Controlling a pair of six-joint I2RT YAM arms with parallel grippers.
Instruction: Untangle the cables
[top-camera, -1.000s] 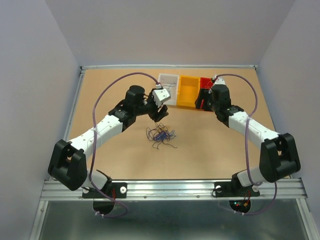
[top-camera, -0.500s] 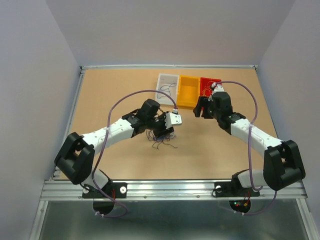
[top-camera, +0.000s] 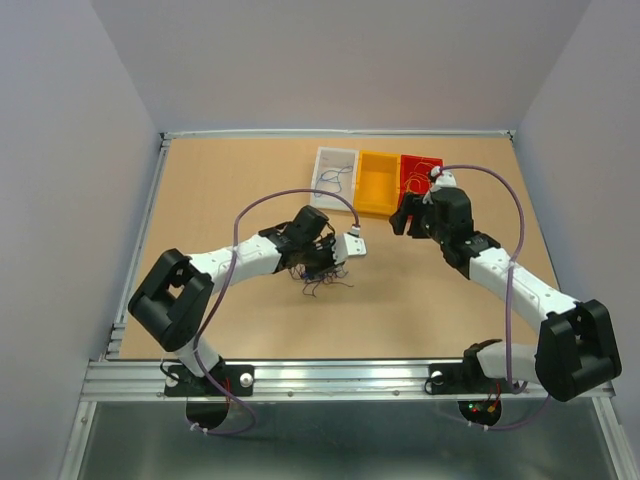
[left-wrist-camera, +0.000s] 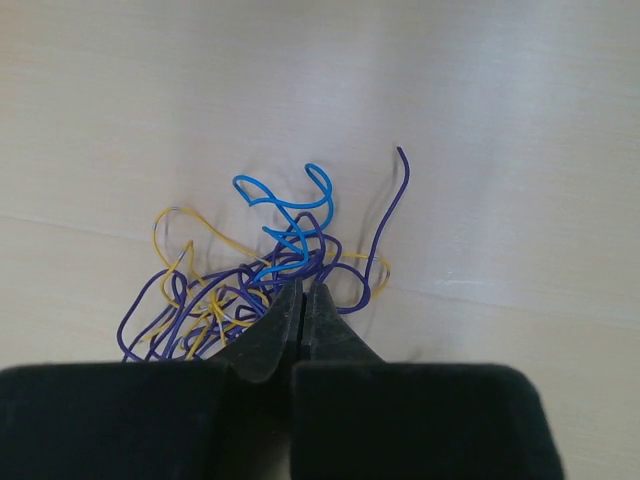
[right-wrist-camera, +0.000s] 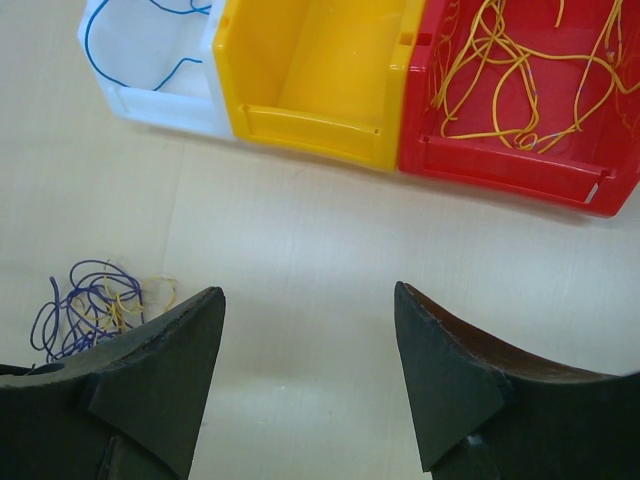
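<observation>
The cables (top-camera: 322, 280) lie as a small tangle of purple-blue, yellow and light-blue strands on the table, left of centre. My left gripper (top-camera: 317, 266) is down on the tangle. In the left wrist view the cables (left-wrist-camera: 245, 290) spread out just past my left gripper (left-wrist-camera: 303, 288), whose jaws are pressed together at the tangle's near edge, with a light-blue strand (left-wrist-camera: 283, 203) running down to the tips. My right gripper (top-camera: 401, 222) hovers open in front of the bins; in its own view the right gripper (right-wrist-camera: 308, 290) holds nothing, and the cables (right-wrist-camera: 95, 300) lie off to its left.
Three bins stand in a row at the back: a white bin (right-wrist-camera: 160, 105) with a blue strand inside, a yellow bin (right-wrist-camera: 310, 130), and a red bin (right-wrist-camera: 500, 165) with several yellow strands. Raised rails border the table (top-camera: 230, 190).
My left arm swung down from near the white bin onto the tangle and its jaws closed there. My right arm drew a little back from the bins, still open.
</observation>
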